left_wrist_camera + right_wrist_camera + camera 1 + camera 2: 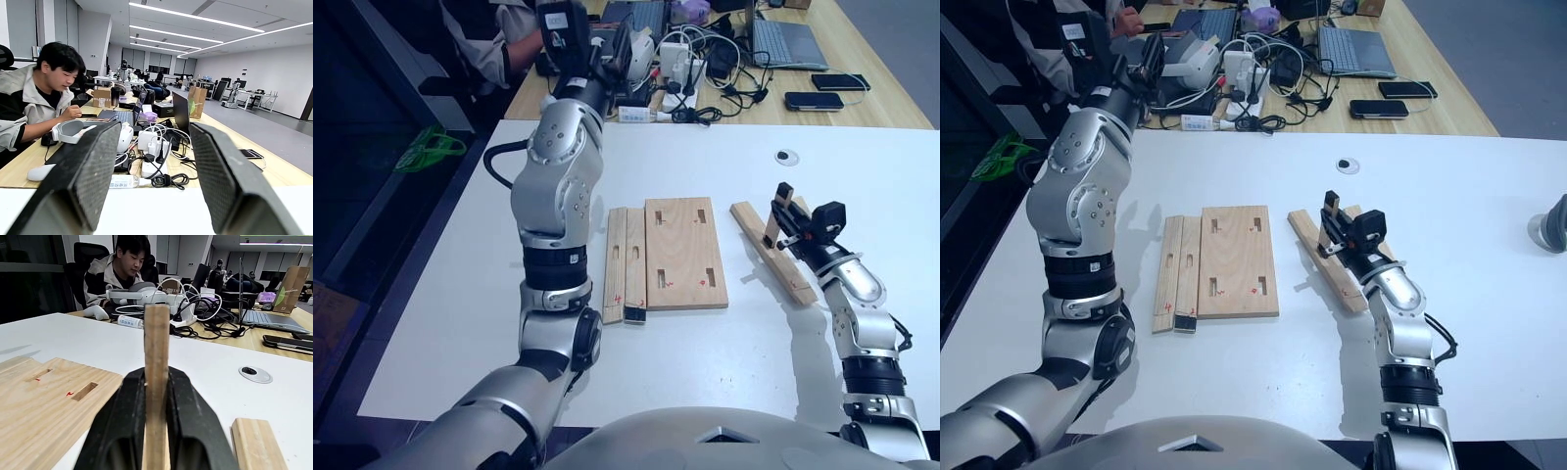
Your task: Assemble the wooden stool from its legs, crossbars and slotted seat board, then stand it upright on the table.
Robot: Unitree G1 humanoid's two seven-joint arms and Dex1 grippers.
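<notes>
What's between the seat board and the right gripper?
Eye views: a strip of bare table, then the far end of a slanted bar. The right gripper is shut on a short stick.

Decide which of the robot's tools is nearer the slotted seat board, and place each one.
Right. The right tool, shut on a wooden piece, sits just right of the seat board. The left tool, open, is raised over the far edge of the table, well behind it.

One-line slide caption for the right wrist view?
Right gripper clamps a thin wooden piece upright over the white table, slotted seat board lying flat nearby.
</notes>
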